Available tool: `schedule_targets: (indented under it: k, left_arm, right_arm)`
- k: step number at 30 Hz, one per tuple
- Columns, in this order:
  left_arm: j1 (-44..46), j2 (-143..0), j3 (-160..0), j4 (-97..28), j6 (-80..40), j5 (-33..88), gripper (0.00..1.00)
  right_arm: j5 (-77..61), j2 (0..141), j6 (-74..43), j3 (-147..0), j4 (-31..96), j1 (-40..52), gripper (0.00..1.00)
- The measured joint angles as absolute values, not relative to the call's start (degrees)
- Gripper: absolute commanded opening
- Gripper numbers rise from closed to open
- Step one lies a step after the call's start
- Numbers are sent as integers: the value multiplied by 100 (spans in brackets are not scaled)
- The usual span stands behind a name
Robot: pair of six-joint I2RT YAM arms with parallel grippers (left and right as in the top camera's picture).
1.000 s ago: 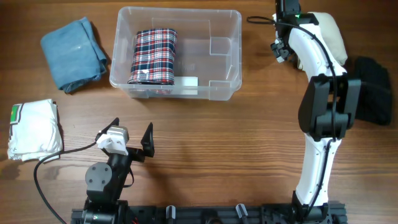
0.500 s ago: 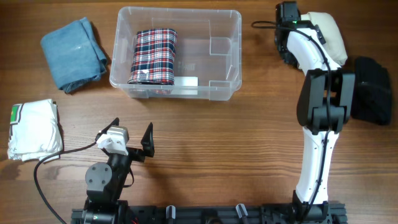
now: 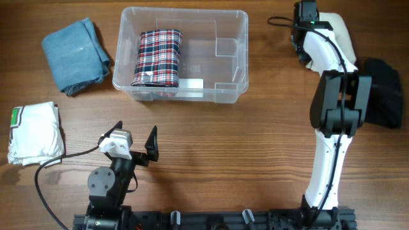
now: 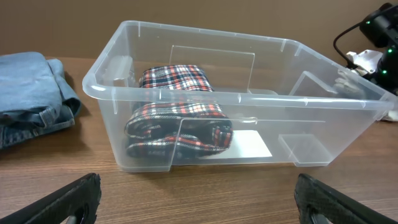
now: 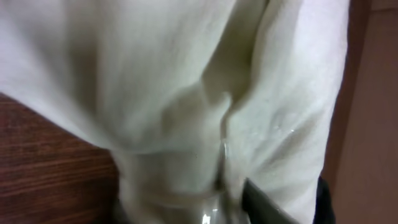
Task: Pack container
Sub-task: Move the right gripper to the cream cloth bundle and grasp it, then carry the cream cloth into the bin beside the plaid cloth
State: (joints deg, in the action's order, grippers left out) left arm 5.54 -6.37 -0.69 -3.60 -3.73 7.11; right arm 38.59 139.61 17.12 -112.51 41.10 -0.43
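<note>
The container [image 3: 181, 11] is a clear plastic bin at the back middle of the table, seen close up in the left wrist view [image 4: 249, 99]. A folded plaid cloth [image 3: 158, 57] [image 4: 180, 124] lies in its left half. My right gripper [image 3: 307, 54] is at the back right, on the left edge of a cream cloth [image 3: 342, 35]. In the right wrist view a bunched fold of that cream cloth [image 5: 186, 74] is pinched in the right gripper [image 5: 186, 205]. My left gripper [image 3: 133, 133] [image 4: 199, 205] stands open and holds nothing, near the front edge, facing the bin.
A folded blue denim cloth [image 3: 75, 52] [image 4: 31, 93] lies left of the bin. A white cloth [image 3: 35, 133] sits at the left edge. A black cloth [image 3: 383, 92] lies at the right edge, just beyond the right arm's elbow.
The right gripper has moved a little to the right, at the left edge of the cream cloth, and its jaws have closed on a fold. The left arm has not moved.
</note>
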Motion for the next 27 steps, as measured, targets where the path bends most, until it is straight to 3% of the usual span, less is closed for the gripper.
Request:
schedule_targets:
  k: [3,7,15,20,27]
  left_arm:
    - [554,-637,-69,-360,-373,711,100]
    - [554,-637,-69,-360,-373,711,100]
    - [554,-637,-69,-360,-373,714,100]
    - [554,-637,-69,-360,-373,714,100]
    - [554,-637,-69,-360,-373,714,100]
  right_arm:
    - [3854,13915,1415,-11255,4156,-43,20]
    - [3638,13487,897,-11238,4401,-49,17]
    - [2794,10991,-156,-11179,5334,163,17]
    - [2383,9765,-709,-11183,5988,1247,17]
    - [1883,9782,-1809,-11183,5911,2786,18]
